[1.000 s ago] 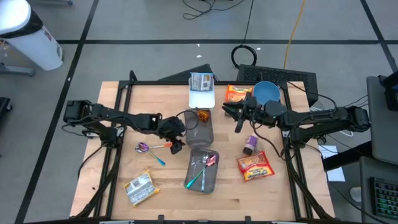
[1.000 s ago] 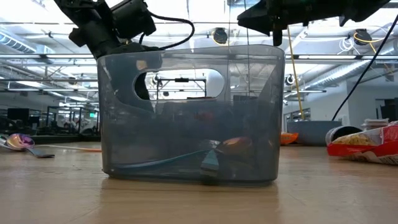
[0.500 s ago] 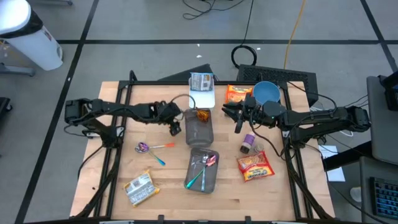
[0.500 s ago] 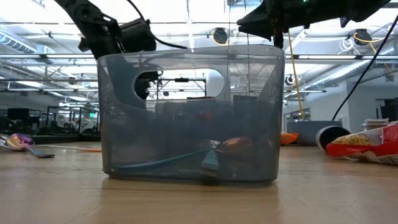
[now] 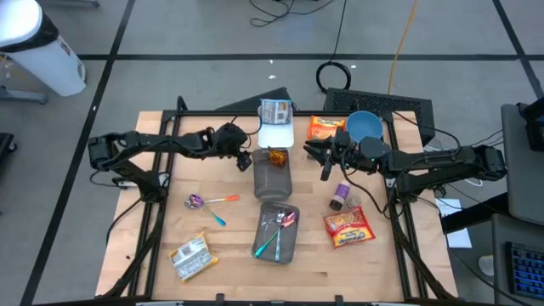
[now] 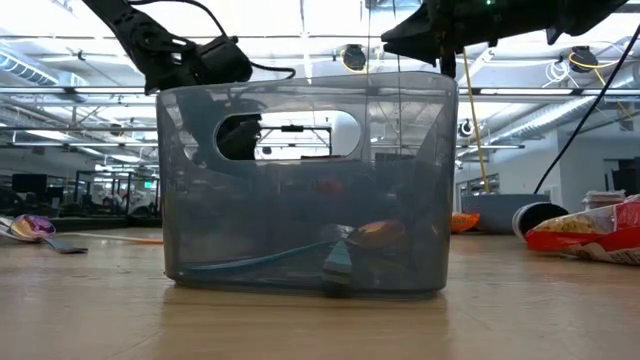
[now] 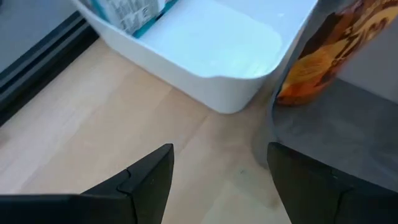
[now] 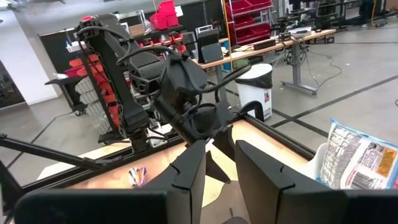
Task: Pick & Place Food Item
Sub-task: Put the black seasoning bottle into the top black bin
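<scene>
Left arm has swung from the middle of the bench up toward the white tray; the right arm has not moved.

The left end effector (image 5: 244, 155) now hovers partly open and empty just beside the white tray (image 5: 275, 133) and the orange snack packet (image 5: 276, 157), which lies touching the rim of the upper grey bin (image 5: 273, 178). The right end effector (image 5: 324, 158) hangs over the bench right of that bin, fingers nearly closed, nothing visibly between them. Nothing is gripped yet, so the pick seems not to have begun; the orange packet looks the likely target, though I cannot be sure. Grasp, carry and placement all remain.
</scene>
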You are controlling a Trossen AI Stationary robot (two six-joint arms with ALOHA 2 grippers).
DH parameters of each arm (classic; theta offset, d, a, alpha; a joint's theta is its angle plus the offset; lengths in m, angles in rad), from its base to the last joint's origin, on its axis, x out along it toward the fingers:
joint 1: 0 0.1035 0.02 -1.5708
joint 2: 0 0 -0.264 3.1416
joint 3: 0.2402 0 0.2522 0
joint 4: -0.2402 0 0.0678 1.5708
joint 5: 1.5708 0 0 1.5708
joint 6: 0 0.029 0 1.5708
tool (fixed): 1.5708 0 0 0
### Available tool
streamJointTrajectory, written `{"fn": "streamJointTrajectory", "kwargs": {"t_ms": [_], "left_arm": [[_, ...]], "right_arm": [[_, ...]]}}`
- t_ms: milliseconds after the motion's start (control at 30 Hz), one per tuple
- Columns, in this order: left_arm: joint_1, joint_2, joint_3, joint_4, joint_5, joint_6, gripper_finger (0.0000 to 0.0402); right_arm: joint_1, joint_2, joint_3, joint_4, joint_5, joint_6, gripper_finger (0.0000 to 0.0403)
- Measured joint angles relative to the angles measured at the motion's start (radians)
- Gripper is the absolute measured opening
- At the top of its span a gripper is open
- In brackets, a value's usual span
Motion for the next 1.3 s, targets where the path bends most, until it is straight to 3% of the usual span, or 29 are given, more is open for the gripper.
{"fn": "streamJointTrajectory", "kwargs": {"t_ms": [667, 933, 1100, 1300], "left_arm": [[-0.001, -0.015, 0.010, -0.006, 0.050, -0.027, 0.0269], [-0.001, -0.127, 0.146, -0.243, 0.070, -0.018, 0.0269], [-0.002, -0.210, 0.221, -0.261, 0.192, -0.074, 0.0269], [-0.014, -0.306, 0.257, -0.190, 0.316, -0.145, 0.0269]], "right_arm": [[-0.019, 0.000, 0.000, -0.001, 0.000, -0.005, 0.0081], [-0.021, -0.006, 0.000, 0.003, 0.000, 0.003, 0.0092], [-0.034, -0.010, 0.000, 0.036, -0.013, 0.076, 0.0111], [-0.088, -0.007, 0.067, 0.061, -0.130, 0.160, 0.0158]]}}
